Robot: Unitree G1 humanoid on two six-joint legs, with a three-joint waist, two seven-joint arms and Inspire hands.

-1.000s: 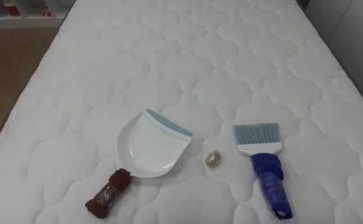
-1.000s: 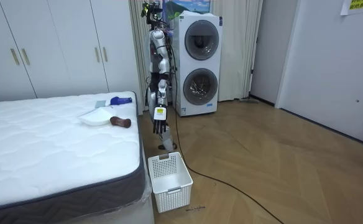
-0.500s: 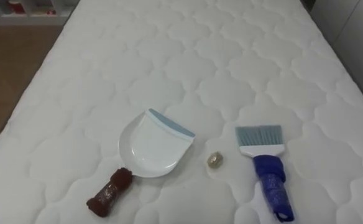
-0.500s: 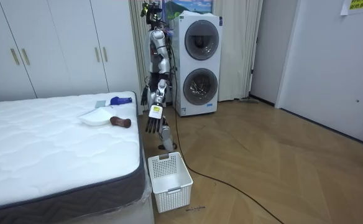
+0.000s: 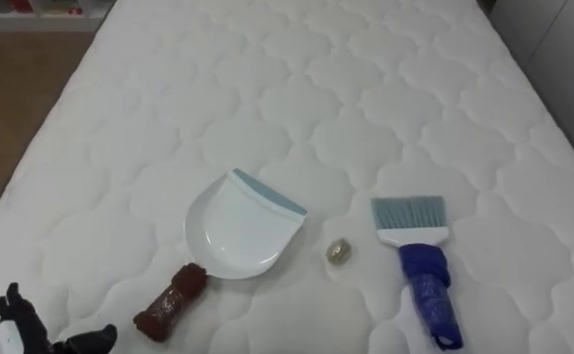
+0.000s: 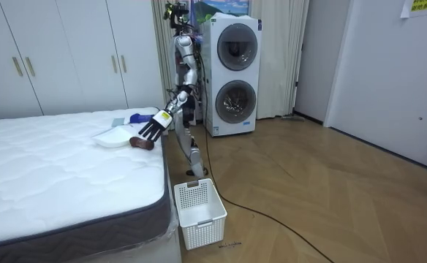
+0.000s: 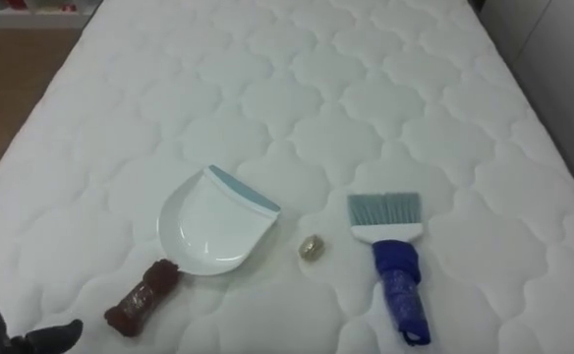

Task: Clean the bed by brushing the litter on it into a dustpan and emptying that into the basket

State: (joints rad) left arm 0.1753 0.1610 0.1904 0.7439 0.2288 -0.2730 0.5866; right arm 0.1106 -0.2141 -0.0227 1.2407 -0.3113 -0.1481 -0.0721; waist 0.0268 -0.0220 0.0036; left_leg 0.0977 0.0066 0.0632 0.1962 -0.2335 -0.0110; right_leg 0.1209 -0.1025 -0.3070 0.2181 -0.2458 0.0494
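Cut off at 7 o'clock: left hand [image 5: 29, 330], fingers released, near brown-handled white plastic dustpan [image 5: 236, 231] on quilted white bed [image 5: 366, 88].

I see 3 things on the white quilted mattress [image 5: 366, 88]: dustpan [image 5: 236, 231], brush [image 5: 417, 261], and a small crumpled scrap [image 5: 339, 252] between them.

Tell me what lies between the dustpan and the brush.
A small crumpled scrap lies on the mattress between the dustpan and the brush, touching neither, as both eye views show.
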